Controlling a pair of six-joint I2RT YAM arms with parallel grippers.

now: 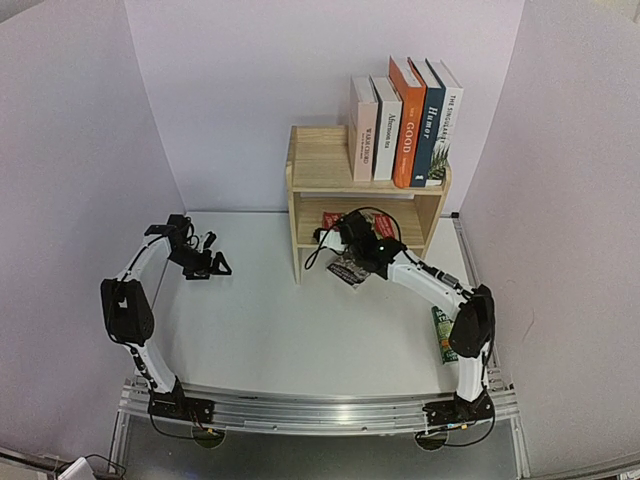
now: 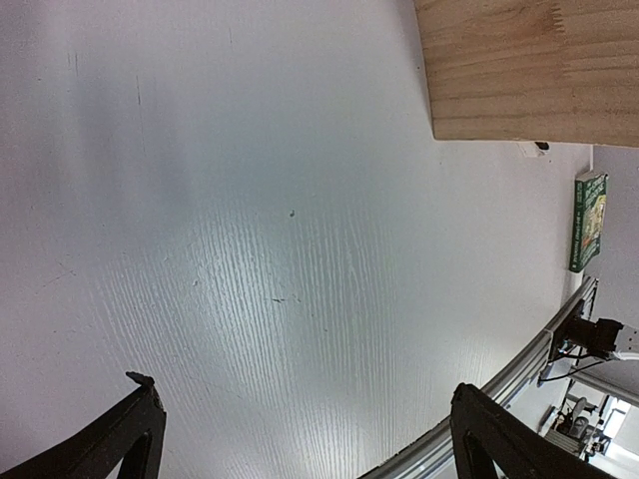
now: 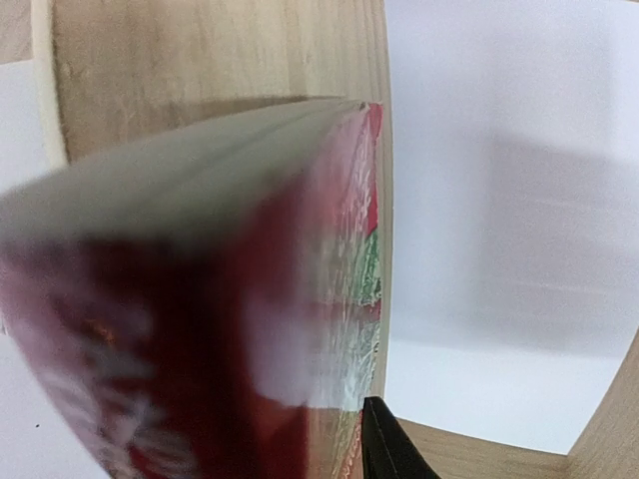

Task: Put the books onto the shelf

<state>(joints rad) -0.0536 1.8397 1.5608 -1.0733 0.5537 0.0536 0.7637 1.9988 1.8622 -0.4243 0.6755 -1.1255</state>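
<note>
A glossy red book [image 3: 200, 329] lies close before the right tool [image 1: 348, 228] in the shelf [image 1: 318, 165], grip unclear; left tool [image 2: 305, 409] spread wide.

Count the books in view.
8. Five upright books atop the shelf; red book in its lower tier at the right gripper; dark patterned book on the table before it; green book beside the right arm. Others may be hidden.

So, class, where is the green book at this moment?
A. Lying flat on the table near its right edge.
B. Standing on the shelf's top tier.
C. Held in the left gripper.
A: the green book lies flat on the table at its right edge, apart from the shelf, and the left gripper is open and empty.
</note>
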